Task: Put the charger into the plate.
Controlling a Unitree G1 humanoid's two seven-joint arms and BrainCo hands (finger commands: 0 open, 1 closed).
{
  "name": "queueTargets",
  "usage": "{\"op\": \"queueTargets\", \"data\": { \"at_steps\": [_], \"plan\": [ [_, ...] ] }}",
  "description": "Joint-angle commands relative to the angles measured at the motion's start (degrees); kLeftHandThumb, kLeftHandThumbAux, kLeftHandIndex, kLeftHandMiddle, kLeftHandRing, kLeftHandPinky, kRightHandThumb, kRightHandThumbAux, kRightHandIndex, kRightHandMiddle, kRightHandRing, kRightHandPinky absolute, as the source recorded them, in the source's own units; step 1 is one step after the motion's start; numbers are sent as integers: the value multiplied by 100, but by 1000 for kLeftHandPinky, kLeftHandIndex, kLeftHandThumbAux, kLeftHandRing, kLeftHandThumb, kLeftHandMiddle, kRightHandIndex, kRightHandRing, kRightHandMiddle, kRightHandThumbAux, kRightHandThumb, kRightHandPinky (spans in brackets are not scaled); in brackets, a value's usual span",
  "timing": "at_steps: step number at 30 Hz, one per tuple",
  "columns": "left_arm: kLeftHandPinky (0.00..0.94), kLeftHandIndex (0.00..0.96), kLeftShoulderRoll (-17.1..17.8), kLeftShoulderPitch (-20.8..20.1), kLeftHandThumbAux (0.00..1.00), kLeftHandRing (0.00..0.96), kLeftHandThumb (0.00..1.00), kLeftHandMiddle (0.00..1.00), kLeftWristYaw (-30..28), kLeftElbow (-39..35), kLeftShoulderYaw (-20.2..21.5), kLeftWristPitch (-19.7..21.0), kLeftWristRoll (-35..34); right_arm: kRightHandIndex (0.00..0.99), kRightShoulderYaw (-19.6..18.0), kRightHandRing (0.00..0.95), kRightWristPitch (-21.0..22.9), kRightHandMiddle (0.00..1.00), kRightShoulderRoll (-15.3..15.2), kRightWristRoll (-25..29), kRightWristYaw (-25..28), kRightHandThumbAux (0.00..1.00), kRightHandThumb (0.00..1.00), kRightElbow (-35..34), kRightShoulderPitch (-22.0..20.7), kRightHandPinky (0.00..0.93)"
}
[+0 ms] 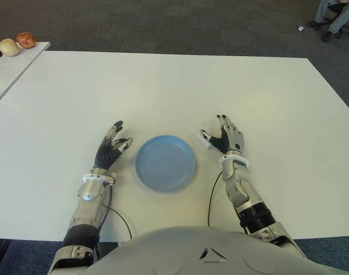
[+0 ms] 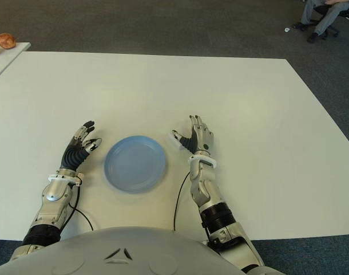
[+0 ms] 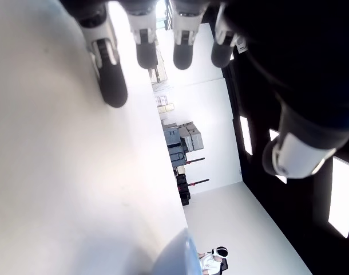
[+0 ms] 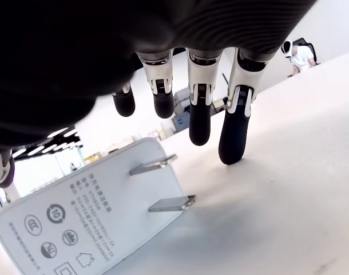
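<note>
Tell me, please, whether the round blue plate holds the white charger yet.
Not yet: the round blue plate is empty; the white charger lies on the table just right of it, at the right hand.

1 charger (image 4: 88,212), 1 blue plate (image 1: 165,162), 2 robot hands: left (image 1: 111,148), right (image 1: 229,136); 1 white table (image 1: 163,86).

The bench (image 1: 174,86) lies bare and open beyond both hands. The blue plate (image 1: 165,163) sits between the left robot hand (image 1: 112,146) and the right robot hand (image 1: 227,136); only the white charger (image 1: 203,140), just beside the plate's right rim, stands in that gap.
</note>
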Motion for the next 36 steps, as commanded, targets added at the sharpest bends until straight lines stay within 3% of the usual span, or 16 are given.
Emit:
{"op": "queueTargets", "data": {
  "at_steps": [1, 18, 36],
  "plan": [
    [75, 82, -175, 238, 576, 72, 0, 77, 7, 298, -150, 357, 82, 0, 107, 177, 137, 44, 3, 133, 198, 297, 281, 284, 396, 358],
    [86, 92, -172, 157, 583, 83, 0, 90, 19, 462, -145, 286, 79, 0, 131, 107, 203, 16, 67, -168, -175, 336, 256, -494, 595, 229],
    [85, 92, -188, 70, 588, 80, 0, 85, 45, 599, -149, 271, 91, 0, 202, 90, 143, 10, 101, -302, -192, 357, 270, -1091, 859, 212]
  ]
}}
